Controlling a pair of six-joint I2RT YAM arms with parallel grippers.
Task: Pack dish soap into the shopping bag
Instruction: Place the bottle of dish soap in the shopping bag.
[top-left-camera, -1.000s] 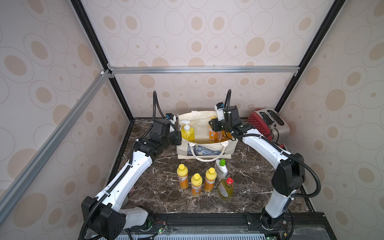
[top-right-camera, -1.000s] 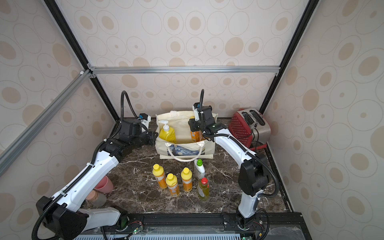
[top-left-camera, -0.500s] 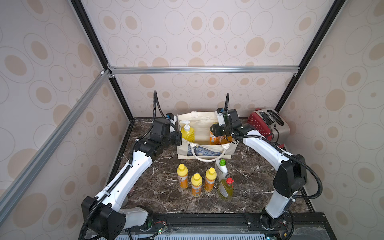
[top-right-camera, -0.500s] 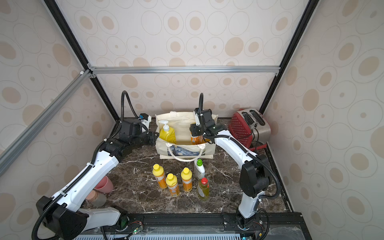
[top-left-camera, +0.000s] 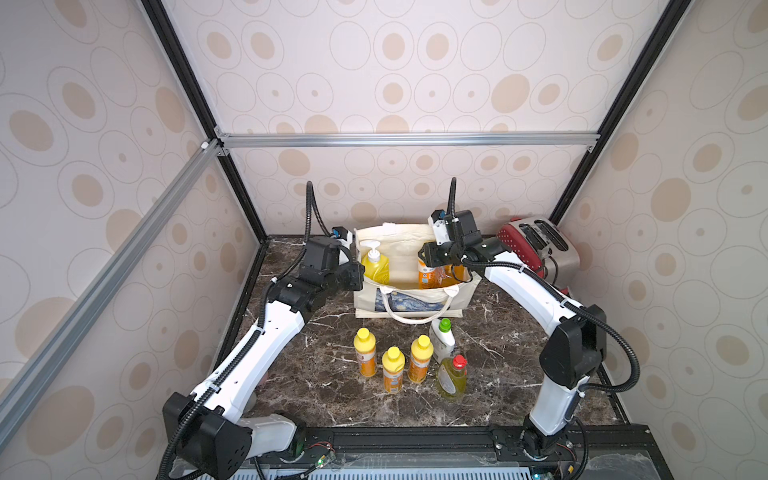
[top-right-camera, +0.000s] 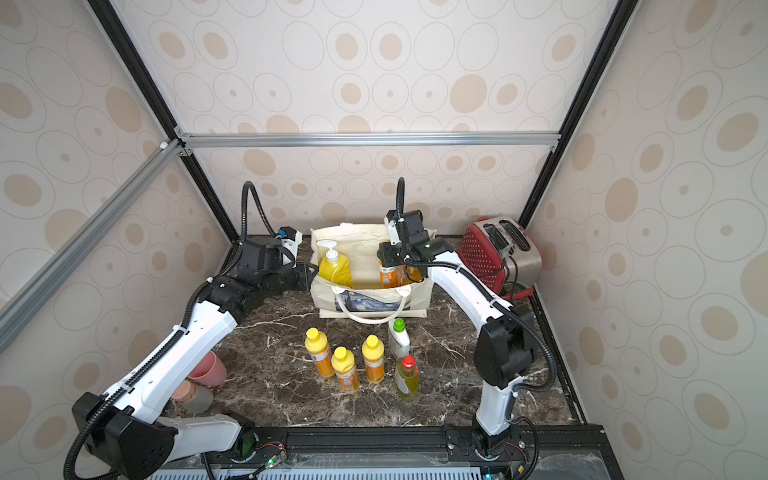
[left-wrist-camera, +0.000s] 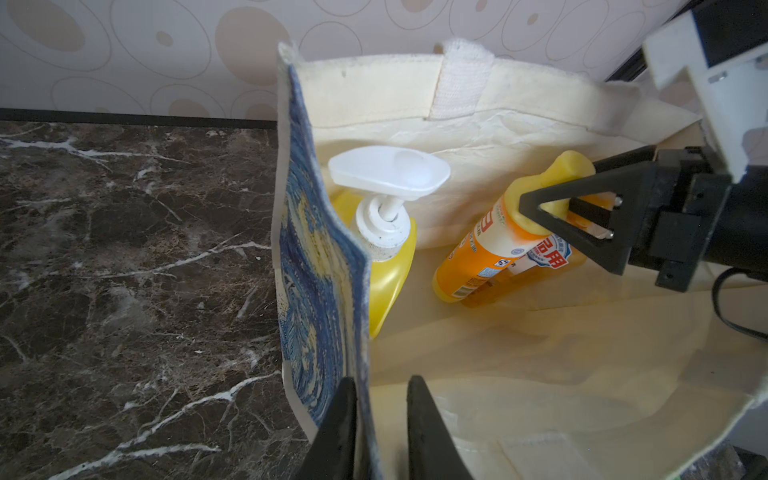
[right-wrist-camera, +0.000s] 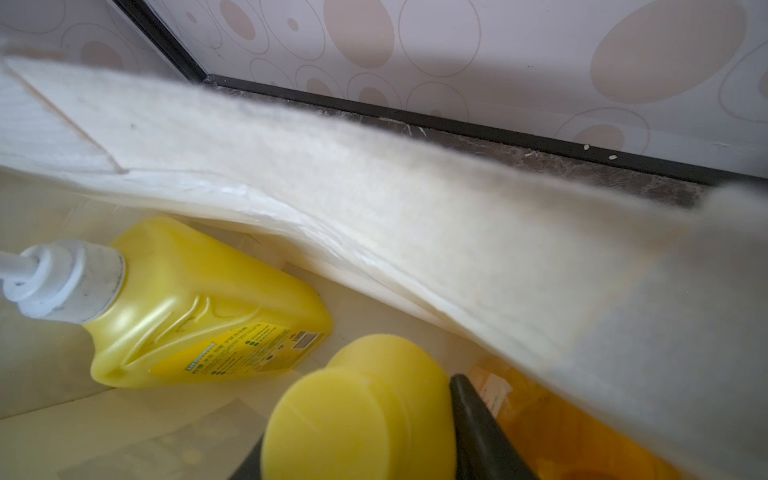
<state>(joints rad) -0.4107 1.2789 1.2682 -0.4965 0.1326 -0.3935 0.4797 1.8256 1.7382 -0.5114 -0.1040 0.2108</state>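
Bright, even light, shopping bag (right-wrist-camera: 457, 249) rim blurred

shopping bag (top-left-camera: 365, 301) at rear; yellow pump bottle (top-left-camera: 376, 269) inside; right jaws atop orange bottle (top-left-camera: 428, 277)

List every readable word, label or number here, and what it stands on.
"品用", red, on the small orange bottle inside the shopping bag; its other print is blurred.
On the big yellow pump bottle, the print and barcode are too small to read.
On the five bottles outside, the labels are too small to read.
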